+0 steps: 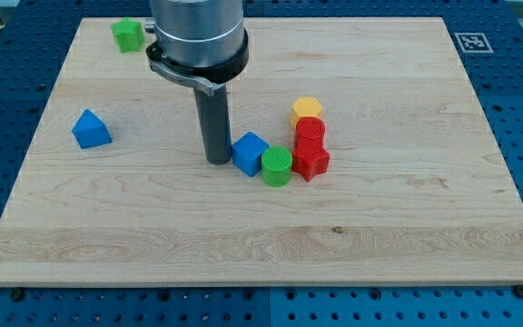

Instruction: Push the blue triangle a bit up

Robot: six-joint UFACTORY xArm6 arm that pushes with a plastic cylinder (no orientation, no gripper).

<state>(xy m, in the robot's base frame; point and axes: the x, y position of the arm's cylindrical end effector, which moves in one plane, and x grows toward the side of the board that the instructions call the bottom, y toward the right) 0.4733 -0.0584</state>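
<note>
The blue triangle lies at the view's left on the wooden board. My tip rests on the board near the middle, far to the right of the triangle. It touches the left side of a blue cube, which is pressed against a green cylinder.
A red star-shaped block, a red cylinder and a yellow hexagon cluster right of the green cylinder. A green block sits at the view's top left. The arm's body hides part of the board's top.
</note>
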